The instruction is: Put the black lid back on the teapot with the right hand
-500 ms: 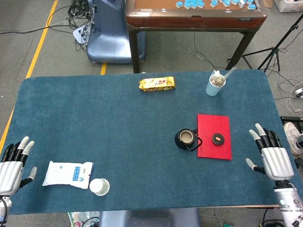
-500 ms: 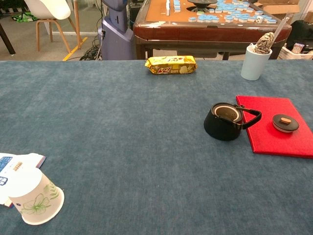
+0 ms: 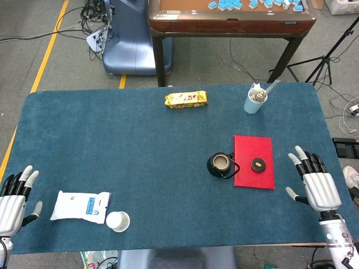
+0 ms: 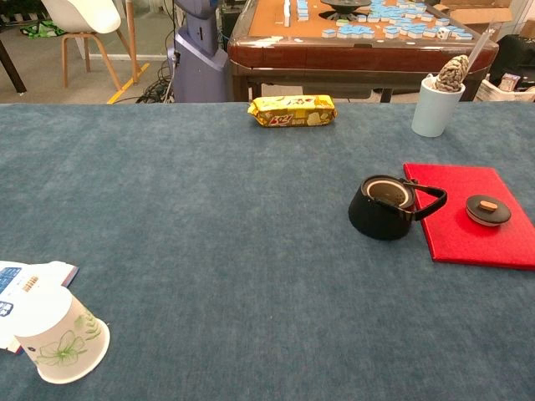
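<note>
The black teapot stands open on the blue table, its handle lying toward the red mat. The black lid with a small brown knob lies flat on that mat, just right of the pot. My right hand hovers near the table's right edge, right of the mat, fingers spread and empty. My left hand is at the near left corner, also spread and holding nothing. Neither hand shows in the chest view.
A yellow snack packet lies at the back middle. A pale cup with a spoon stands at the back right. A white wipes pack and an upside-down paper cup lie near left.
My right hand has shifted slightly left toward the mat and a little nearer. My left hand has barely moved. Teapot and lid are unmoved.
</note>
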